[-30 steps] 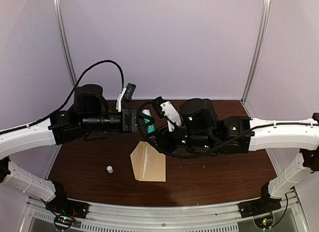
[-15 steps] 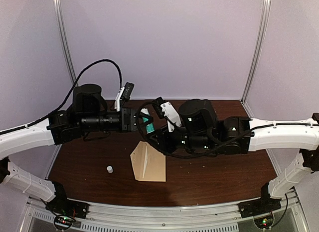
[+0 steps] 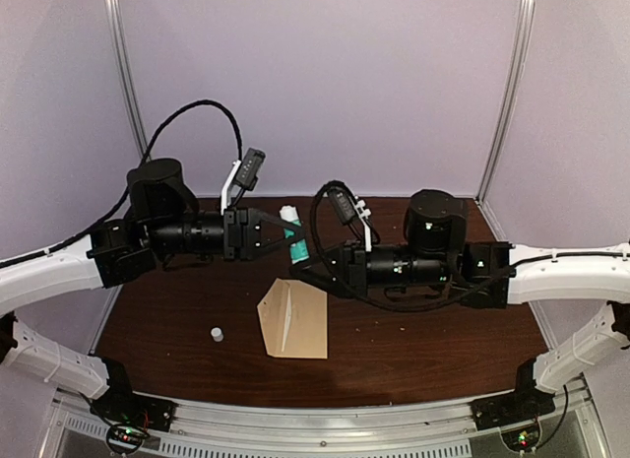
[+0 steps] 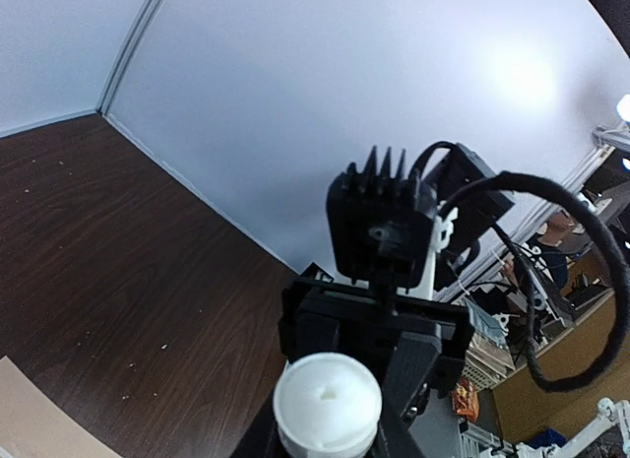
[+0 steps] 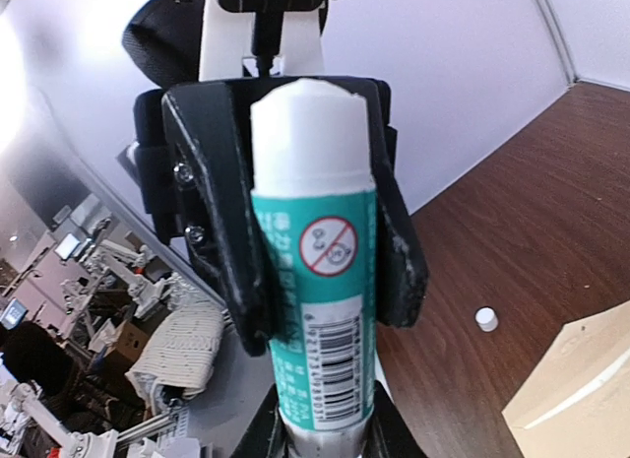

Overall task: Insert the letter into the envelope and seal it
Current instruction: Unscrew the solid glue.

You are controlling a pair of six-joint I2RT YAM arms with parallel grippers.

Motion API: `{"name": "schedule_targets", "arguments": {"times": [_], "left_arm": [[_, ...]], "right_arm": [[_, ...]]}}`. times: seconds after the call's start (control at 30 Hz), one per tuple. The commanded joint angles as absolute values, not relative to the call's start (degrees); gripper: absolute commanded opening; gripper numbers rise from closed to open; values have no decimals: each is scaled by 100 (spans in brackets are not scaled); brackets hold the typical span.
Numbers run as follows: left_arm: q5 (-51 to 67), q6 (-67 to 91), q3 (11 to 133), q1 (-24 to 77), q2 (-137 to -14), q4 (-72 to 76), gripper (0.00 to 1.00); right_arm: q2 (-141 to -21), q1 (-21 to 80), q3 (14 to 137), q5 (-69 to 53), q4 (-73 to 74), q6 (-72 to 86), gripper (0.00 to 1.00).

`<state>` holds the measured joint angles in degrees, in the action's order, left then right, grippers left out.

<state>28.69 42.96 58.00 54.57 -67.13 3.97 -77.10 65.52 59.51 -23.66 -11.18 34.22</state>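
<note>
Teal glue stick [image 5: 317,281], barcode [image 5: 330,374] visible only wrist-side: left gripper [image 5: 325,315] grips it, right gripper [image 5: 320,430] apparently too.

The dark brown wood-grain table [image 3: 423,345] carries a flat tan-brown kraft paper envelope [image 3: 293,320] near its middle, with its pointed end towards the left. A small white round cap [image 3: 217,333] sits on the bare wood to its left, apart from it. Pale specks dot the surface.

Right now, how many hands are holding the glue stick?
2. The left hand closes around the glue stick near its white end; the right hand grips its barcode end. It hangs between them above the table.
</note>
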Motion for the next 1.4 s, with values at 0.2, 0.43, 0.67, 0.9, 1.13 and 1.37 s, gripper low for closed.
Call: {"name": "schedule_targets", "arguments": {"times": [0.2,0.43,0.67,0.9,1.13,1.37], "left_arm": [[4156,3839,5666,5434,-6600,1223,0],[3541,4022,5575,5439,-6339,1260,0],[2189,4217,5686,5435,-6039,468,0],[1054,4737,6185,5440,-6442,-890,0],[1057,4967,5969,5440,-6509,-466,0],[1168,5049,5869,5440,-6514,-310,0]], "right_arm": [[-7668,6451,5849,-4730,-3001,4385,0],[-7404,6443,5819,-4083,-2360,3993,19],[-6951,6441,6087,-2500,-134,3068,59],[-6986,6688,6343,-579,844,2845,66],[-7731,7258,7146,850,1632,2689,68],[-8488,7516,7896,1242,1926,2545,60]]}}
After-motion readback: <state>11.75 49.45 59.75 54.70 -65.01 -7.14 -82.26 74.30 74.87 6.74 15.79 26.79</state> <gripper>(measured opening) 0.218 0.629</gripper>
